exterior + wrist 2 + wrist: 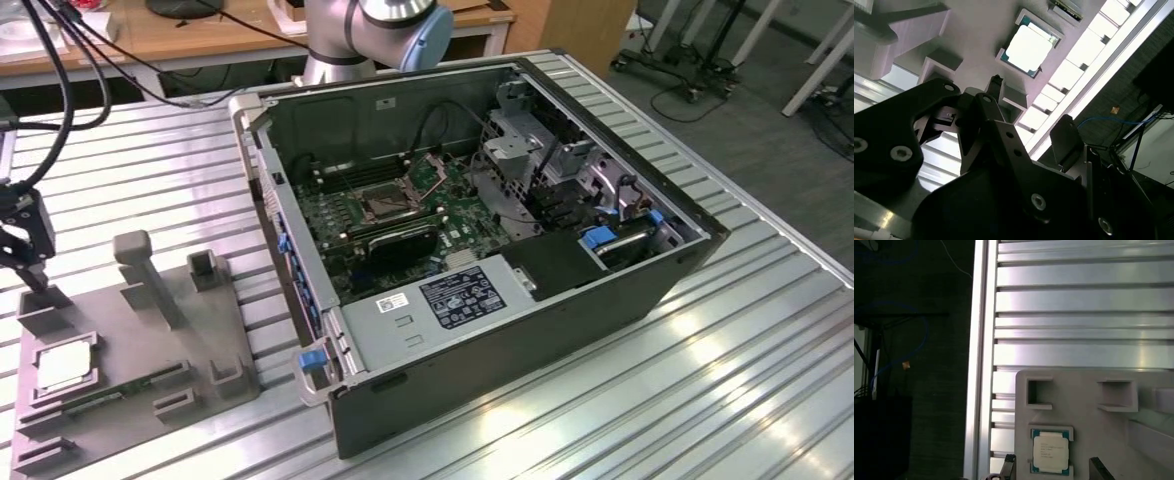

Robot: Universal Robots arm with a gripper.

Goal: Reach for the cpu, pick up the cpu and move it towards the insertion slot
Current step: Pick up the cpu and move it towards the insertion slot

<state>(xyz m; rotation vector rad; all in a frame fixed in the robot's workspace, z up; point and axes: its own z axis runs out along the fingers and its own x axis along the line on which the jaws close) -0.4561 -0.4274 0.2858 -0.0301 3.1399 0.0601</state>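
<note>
Black two-finger gripper hangs over the grey plastic fixture tray, jaws apart, empty; small square silvery cpu lies in its recess; an off-centre descent could clip the recess walls and tilt the chip.

From where I stand: one robot arm, carrying one claw with two fingers. One slatted surface holds one open computer case, and one square socket sits on its board. One grey tray lies at about eight o'clock from the case in the exterior view, with one chip on it. Its upright blocks overlap too much to count.
</note>
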